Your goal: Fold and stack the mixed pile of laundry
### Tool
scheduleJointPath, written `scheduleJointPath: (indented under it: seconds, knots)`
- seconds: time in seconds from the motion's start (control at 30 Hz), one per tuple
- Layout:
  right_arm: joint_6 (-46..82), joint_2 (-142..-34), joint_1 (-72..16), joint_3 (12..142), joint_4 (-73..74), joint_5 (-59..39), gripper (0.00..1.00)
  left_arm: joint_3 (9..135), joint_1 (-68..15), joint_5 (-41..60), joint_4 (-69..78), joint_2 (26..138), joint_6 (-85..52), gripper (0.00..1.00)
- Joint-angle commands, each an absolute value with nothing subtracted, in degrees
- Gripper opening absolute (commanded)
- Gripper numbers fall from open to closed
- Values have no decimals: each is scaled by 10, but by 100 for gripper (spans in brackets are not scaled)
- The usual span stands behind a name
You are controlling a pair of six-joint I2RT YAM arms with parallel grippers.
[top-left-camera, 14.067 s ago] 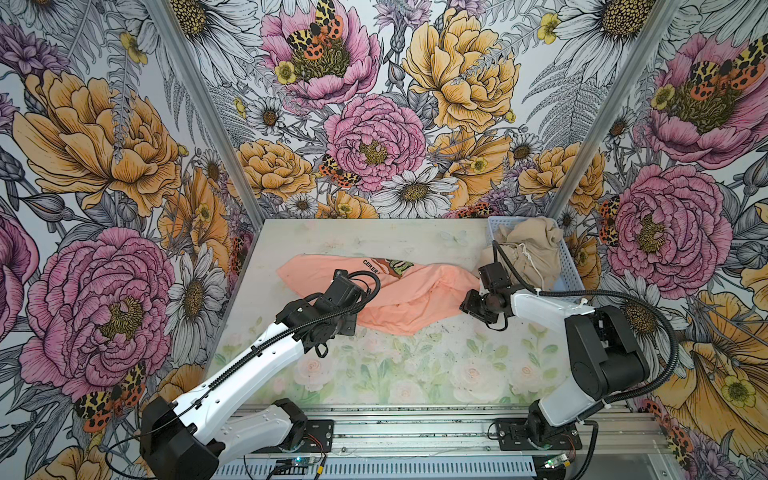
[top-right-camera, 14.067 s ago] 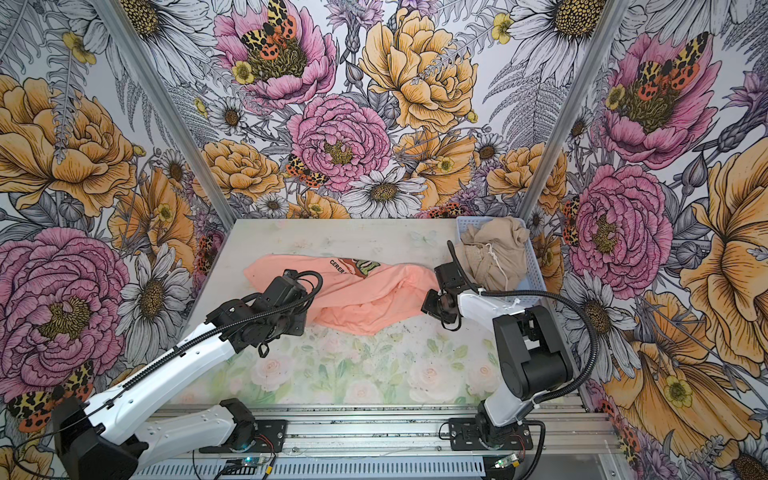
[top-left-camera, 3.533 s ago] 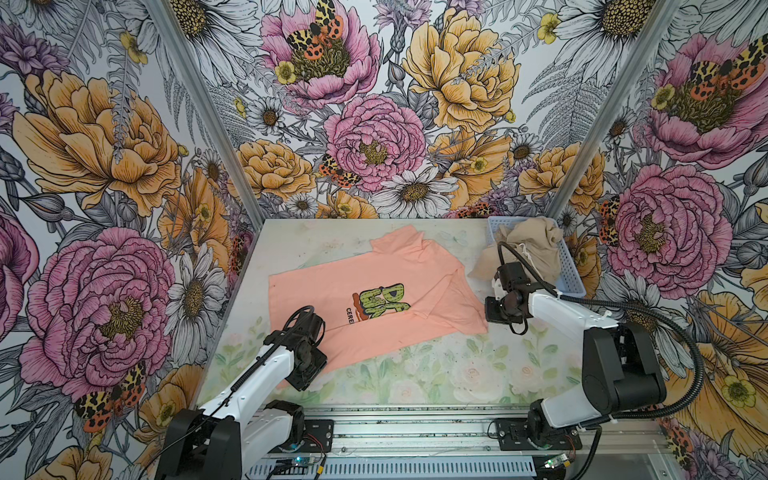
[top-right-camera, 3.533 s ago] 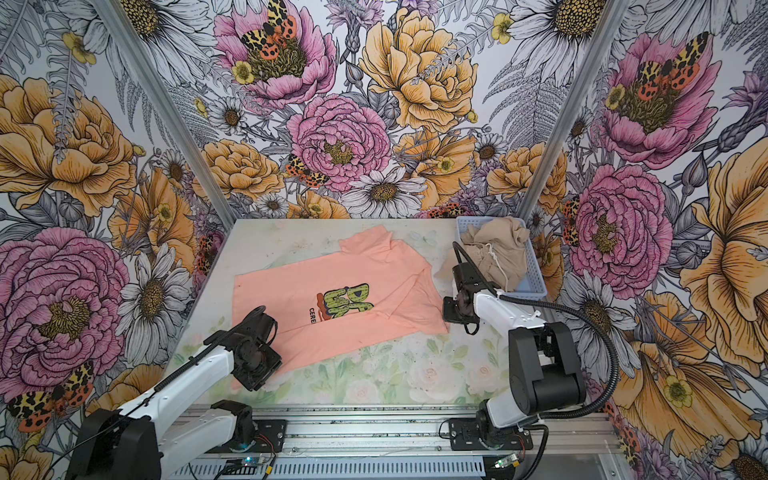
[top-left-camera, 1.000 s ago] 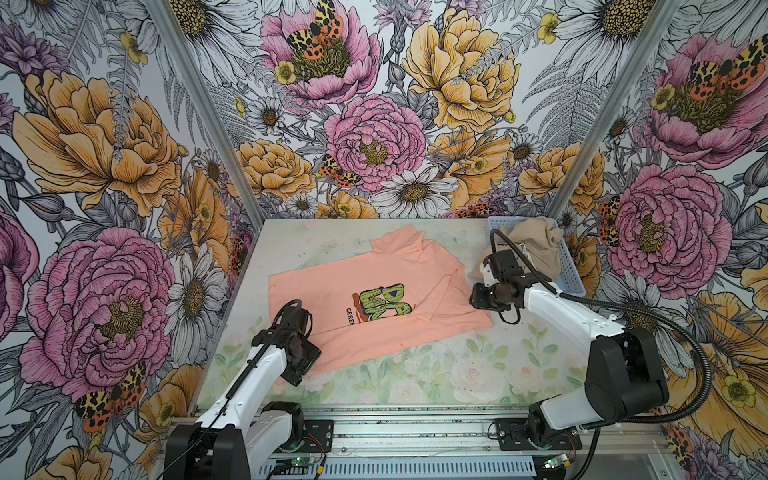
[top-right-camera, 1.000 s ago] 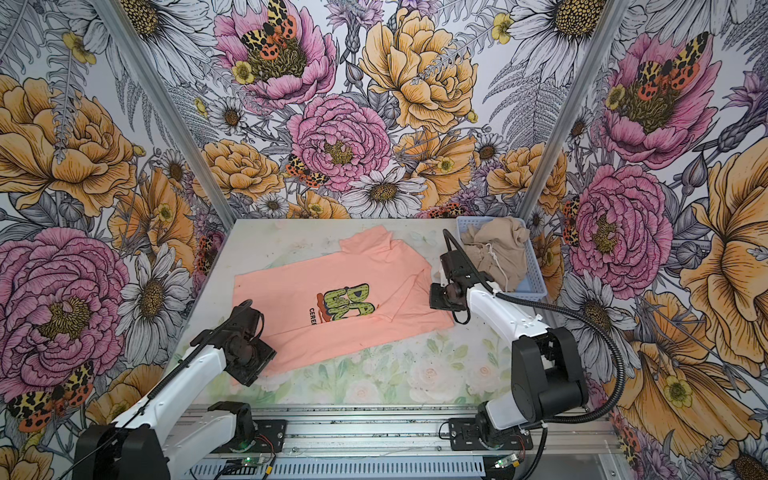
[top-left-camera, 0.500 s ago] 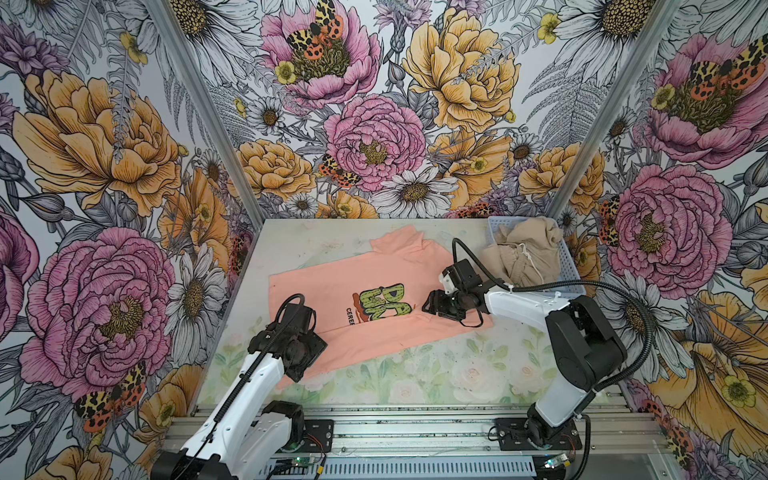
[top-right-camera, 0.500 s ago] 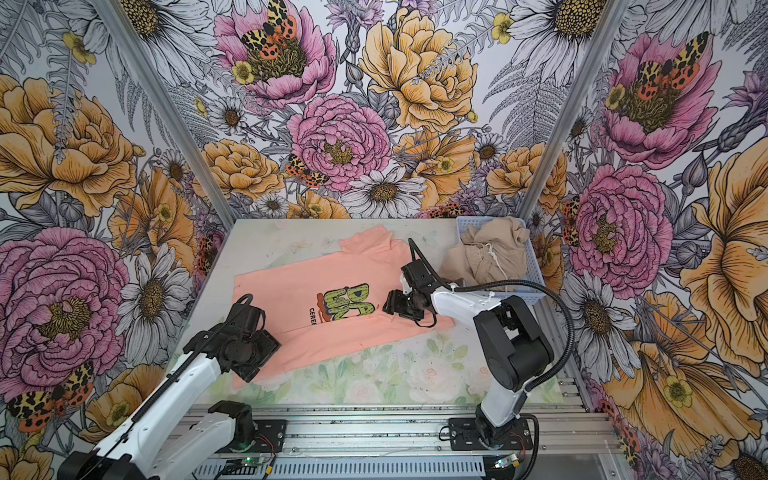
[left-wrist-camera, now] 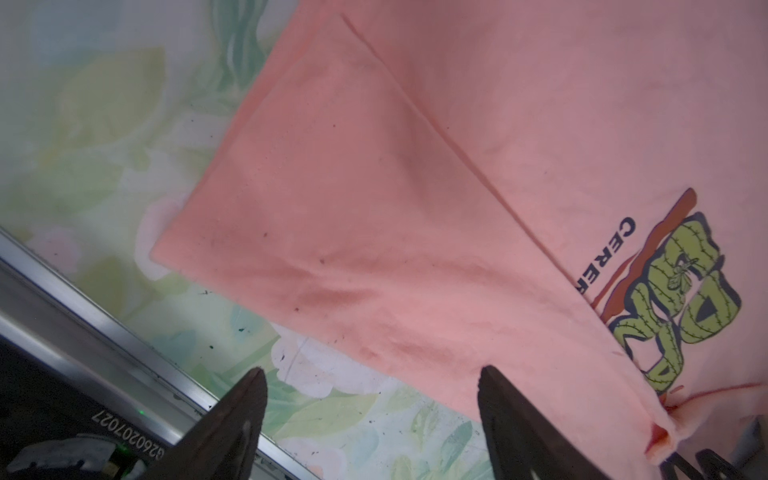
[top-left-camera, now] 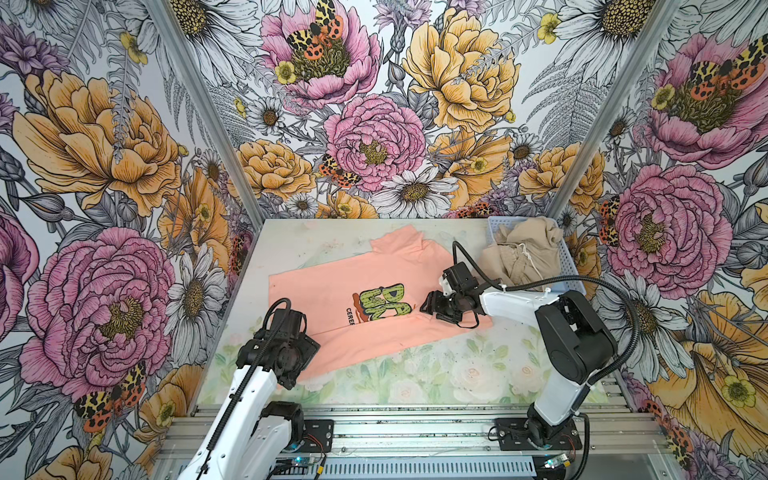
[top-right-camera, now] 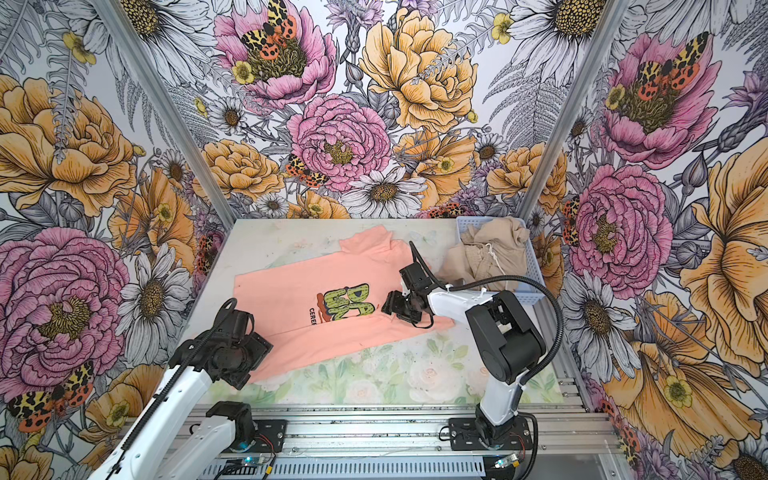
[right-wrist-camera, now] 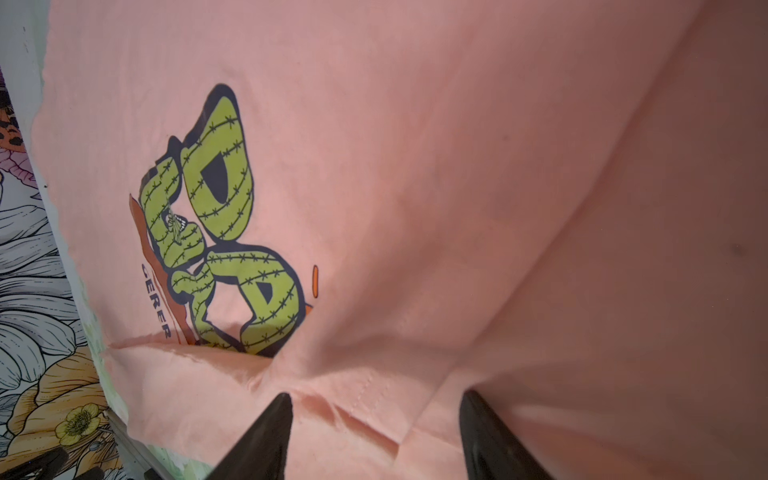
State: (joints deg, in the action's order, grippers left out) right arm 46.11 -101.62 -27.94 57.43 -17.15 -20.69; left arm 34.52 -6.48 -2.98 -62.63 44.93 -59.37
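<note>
Nearest the front of the table [top-left-camera: 436,374], the left fingers [left-wrist-camera: 232,424] stand apart, released, straddling the near edge of the peach-pink T-shirt [top-left-camera: 374,332], which lies print-up mid-table with its near side folded over. The right fingers [right-wrist-camera: 266,436] are spread too, gripping nothing, above that fold beside the green print [top-left-camera: 382,305]. Farthest, the beige shorts [top-left-camera: 523,253] sit bunched in the blue basket [top-left-camera: 568,262]

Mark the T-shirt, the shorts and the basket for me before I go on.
T-shirt [top-left-camera: 380,301]: in a top view, on the green chest print.
shorts [top-left-camera: 511,262]: in a top view, on crumpled fabric beside the drawstring.
basket [top-left-camera: 495,227]: in a top view, on its far left corner wall.
</note>
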Motion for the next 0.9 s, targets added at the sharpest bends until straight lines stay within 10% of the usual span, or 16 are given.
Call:
scheduleJointPath:
  seconds: [0.0,0.87]
  knots:
    - [478,-1027,-285,571,-152,-203,66,376,-77,-41,-613,460,-572,82]
    - [509,-1053,-300,619,-134,-201,65,388,-124,-50,-578,508,-571,83]
